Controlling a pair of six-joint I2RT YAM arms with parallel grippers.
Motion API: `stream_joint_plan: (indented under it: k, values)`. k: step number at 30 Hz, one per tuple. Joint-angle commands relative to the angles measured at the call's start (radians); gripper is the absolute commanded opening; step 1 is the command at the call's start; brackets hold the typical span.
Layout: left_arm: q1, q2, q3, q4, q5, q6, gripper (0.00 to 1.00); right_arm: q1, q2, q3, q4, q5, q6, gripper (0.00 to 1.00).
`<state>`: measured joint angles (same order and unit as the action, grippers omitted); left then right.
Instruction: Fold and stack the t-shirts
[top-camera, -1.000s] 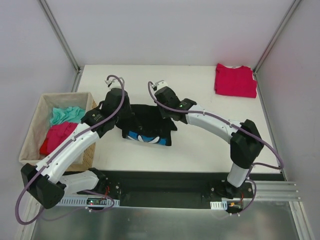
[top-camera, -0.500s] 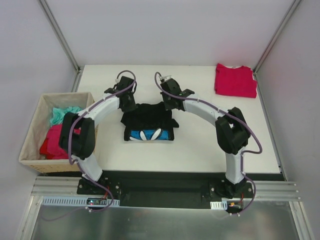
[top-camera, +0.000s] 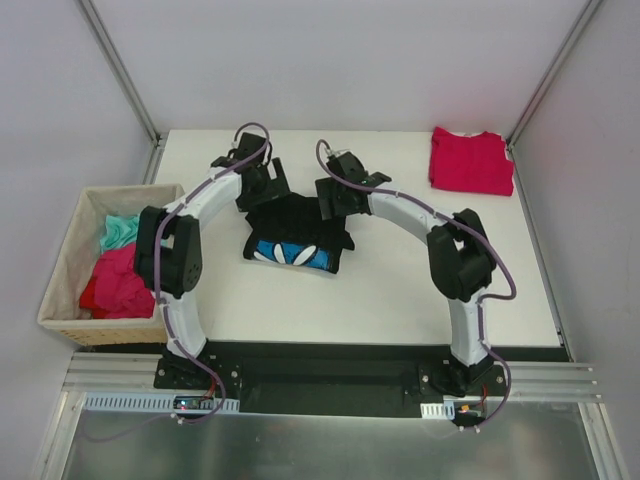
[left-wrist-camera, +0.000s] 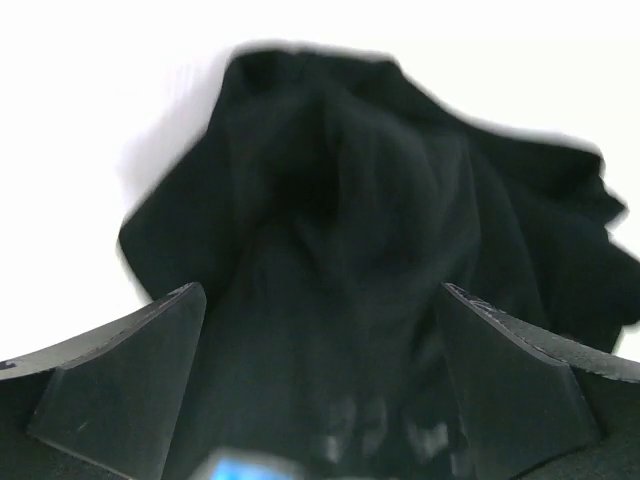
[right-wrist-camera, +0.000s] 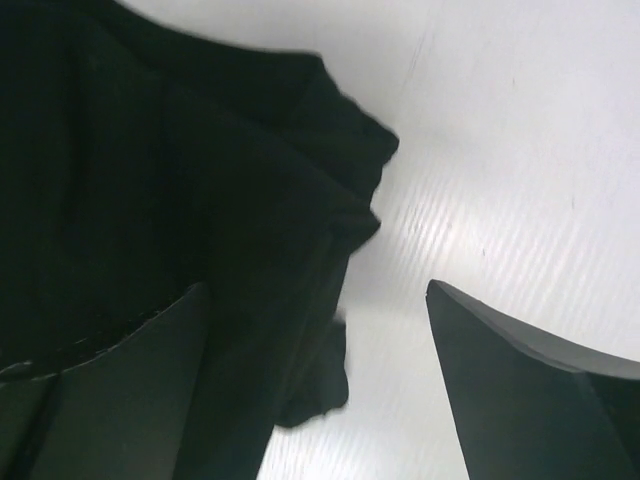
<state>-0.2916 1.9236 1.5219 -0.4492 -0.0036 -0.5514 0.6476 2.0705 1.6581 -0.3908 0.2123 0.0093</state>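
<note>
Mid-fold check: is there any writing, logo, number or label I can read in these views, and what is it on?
No text can be read anywhere.
On the black t-shirt: a blue and white print, shapes only, no letters seen from the top view.
Same shirt, left wrist view: pale marks, too blurred to read.
On the red t-shirt: no print visible.
On the small boards at the arm bases: too small to read.

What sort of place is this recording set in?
Probably a robotics lab cell: a white table walled by plain panels, a left arm and right arm bolted at its near edge, and staged laundry: a black shirt, a red shirt and a basket of clothes.
</note>
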Motion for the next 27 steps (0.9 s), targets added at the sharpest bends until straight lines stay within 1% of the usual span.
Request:
stream_joint_plan:
  k: [1, 3, 5, 8, 10, 11, 13, 16, 27]
  values:
    - [-0.015, -0.262, -0.049, -0.039, -0.003, 0.014, 0.99, 0.053, -0.190, 0.000, -0.020, 0.022, -0.028, 0.93]
    - [-0.015, -0.299, -0.054, -0.074, 0.031, 0.019, 0.99, 0.076, -0.202, 0.006, -0.046, 0.038, -0.032, 0.93]
    - [-0.018, -0.365, -0.098, -0.077, 0.036, 0.019, 0.99, 0.121, -0.217, 0.008, -0.052, 0.068, -0.051, 0.93]
    - [-0.018, -0.458, -0.183, -0.080, 0.011, 0.022, 0.99, 0.176, -0.231, 0.026, -0.062, 0.091, -0.078, 0.93]
    - [-0.018, -0.524, -0.232, -0.088, -0.021, 0.031, 0.99, 0.195, -0.227, 0.057, -0.080, 0.066, -0.069, 0.93]
    - [-0.017, -0.540, -0.241, -0.094, -0.033, 0.033, 0.99, 0.201, -0.221, 0.063, -0.092, 0.035, -0.049, 0.92]
    - [-0.017, -0.573, -0.259, -0.118, -0.080, 0.041, 0.99, 0.222, -0.193, 0.063, -0.092, 0.027, -0.042, 0.92]
    - [-0.017, -0.597, -0.273, -0.128, -0.098, 0.045, 0.99, 0.245, -0.144, 0.055, -0.097, 0.030, -0.025, 0.92]
    - [-0.014, -0.611, -0.284, -0.148, -0.124, 0.051, 0.99, 0.250, 0.037, -0.040, -0.036, -0.088, 0.081, 0.91]
